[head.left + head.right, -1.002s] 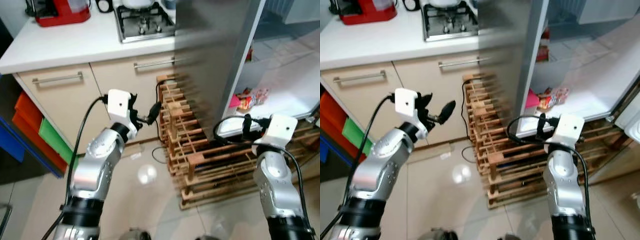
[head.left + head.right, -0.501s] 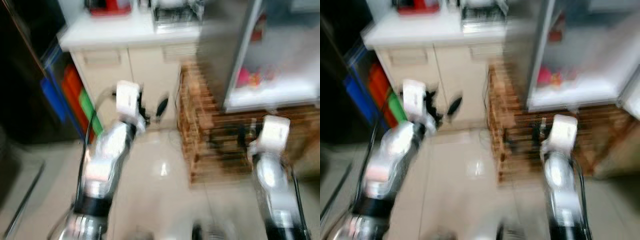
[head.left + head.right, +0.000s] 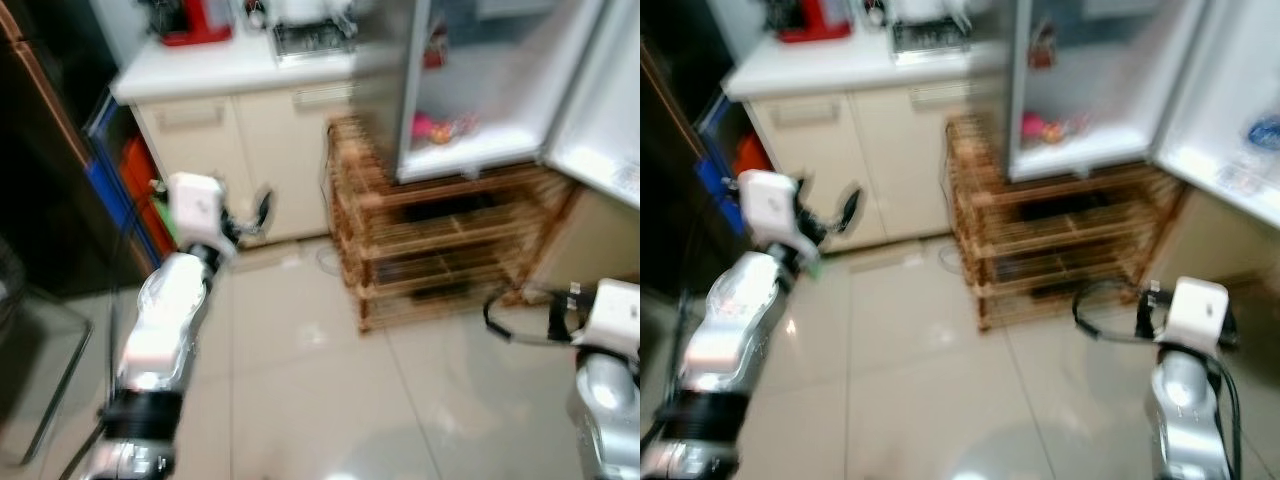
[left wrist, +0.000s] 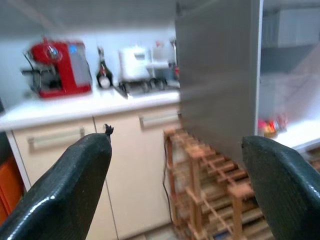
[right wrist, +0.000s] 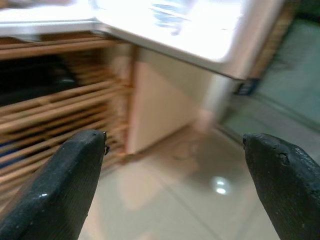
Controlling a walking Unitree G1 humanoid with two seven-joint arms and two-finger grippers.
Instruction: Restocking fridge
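Left eye view, blurred: the open fridge stands upright at the far right on a wooden rack, beside the worktop. Left hand is raised toward the cabinets, fingers spread wide, empty; right hand hangs low over the floor, also wide.

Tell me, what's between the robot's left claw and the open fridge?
In the left eye view, cream cabinets and a wooden rack lie between the left gripper and the fridge.
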